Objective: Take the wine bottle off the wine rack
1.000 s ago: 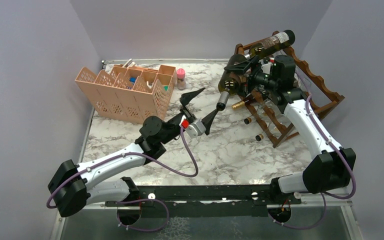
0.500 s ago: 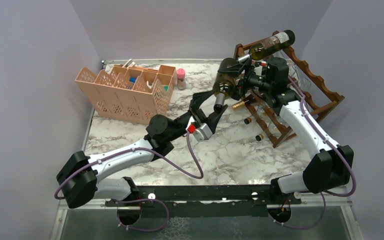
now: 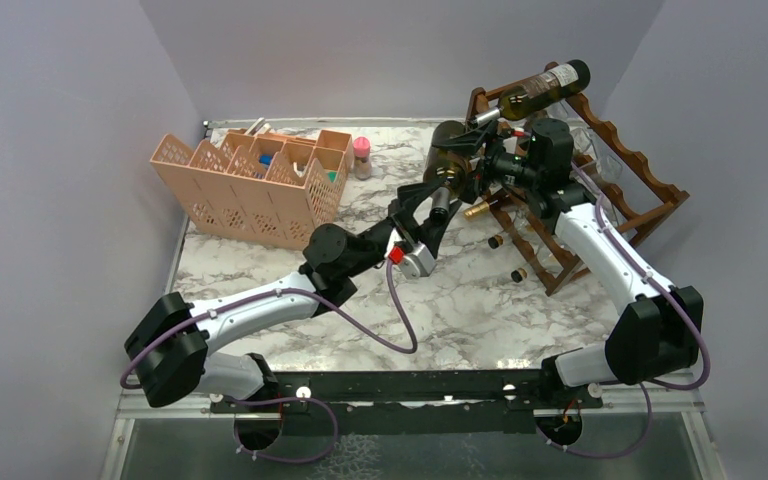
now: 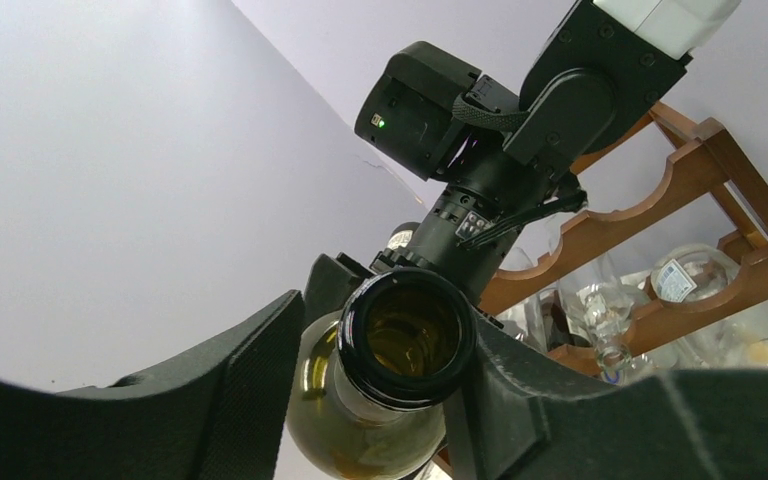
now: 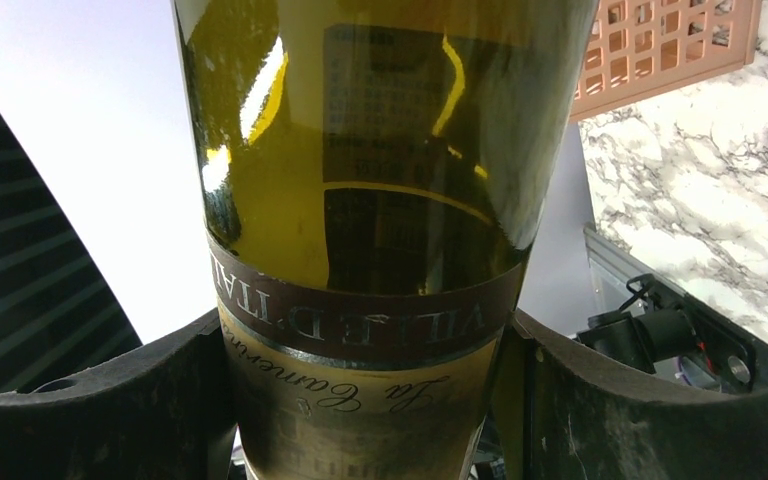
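The wine bottle (image 3: 450,165), green glass with a brown and tan label (image 5: 360,350), hangs in the air left of the dark wooden wine rack (image 3: 650,195), neck pointing down and towards me. My right gripper (image 3: 472,150) is shut on its body, with both pads pressed against the label in the right wrist view (image 5: 370,400). My left gripper (image 3: 428,207) straddles the neck. In the left wrist view the open mouth (image 4: 407,338) sits between the fingers (image 4: 250,400). The right finger touches the lip and a narrow gap remains on the left.
A second bottle (image 3: 545,85) lies on the rack's top tier, and glassware (image 4: 610,310) rests lower in the rack. A peach-pink lattice organiser (image 3: 250,180) stands at the back left on the marble table (image 3: 480,300), with a small pink-capped jar (image 3: 362,155) beside it.
My left arm has reached up and right to the bottle's neck, and its jaws have narrowed around it. The right gripper has carried the bottle a little left, away from the rack.
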Controlling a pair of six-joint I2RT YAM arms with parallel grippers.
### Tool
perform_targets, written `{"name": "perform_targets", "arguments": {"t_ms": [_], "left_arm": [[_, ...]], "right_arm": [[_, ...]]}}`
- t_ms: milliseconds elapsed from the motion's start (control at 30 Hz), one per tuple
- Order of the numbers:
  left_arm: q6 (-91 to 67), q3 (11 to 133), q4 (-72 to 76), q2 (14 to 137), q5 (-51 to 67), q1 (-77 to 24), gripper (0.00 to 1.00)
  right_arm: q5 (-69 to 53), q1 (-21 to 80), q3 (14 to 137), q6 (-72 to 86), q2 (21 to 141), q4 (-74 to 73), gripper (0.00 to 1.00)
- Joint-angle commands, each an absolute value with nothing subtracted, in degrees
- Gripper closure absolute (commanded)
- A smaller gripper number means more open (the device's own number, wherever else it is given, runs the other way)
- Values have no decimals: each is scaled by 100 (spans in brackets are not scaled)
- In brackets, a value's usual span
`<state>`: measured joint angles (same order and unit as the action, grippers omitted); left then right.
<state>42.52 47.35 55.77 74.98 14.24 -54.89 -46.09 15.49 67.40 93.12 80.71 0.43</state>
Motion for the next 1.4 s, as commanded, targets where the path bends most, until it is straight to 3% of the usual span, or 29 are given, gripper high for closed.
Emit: {"name": "perform_targets", "arguments": {"t_ms": [0,133,200,333,433,1000,1367], "left_arm": [[4380,4917,5783,7551,1503,-5519,51],[4372,4897,5776,7471,1311,-5520,65],[4345,4893,5777,7395,1271,-5520,73],[4276,4945,5779,7279,1166,-5528,93],[4400,5035,5782,7301,1000,-5529,100],[4445,4347,5955,6210,-258,-5529,100],[1501,4430,3641,5563,-2201,-5531,100]], "right_arm": [[-4983,1592,6820,9488,7972,720,59],[-4940,1596,6808,9488,7947,680,57],[-4862,1596,6786,9433,7918,668,49],[-4733,1591,6820,9256,7930,551,16],[-4769,1596,6739,9339,7962,668,0],[-4195,1591,6406,9417,7906,88,0],[-4276,1582,8300,4833,8419,-1271,0]]}}
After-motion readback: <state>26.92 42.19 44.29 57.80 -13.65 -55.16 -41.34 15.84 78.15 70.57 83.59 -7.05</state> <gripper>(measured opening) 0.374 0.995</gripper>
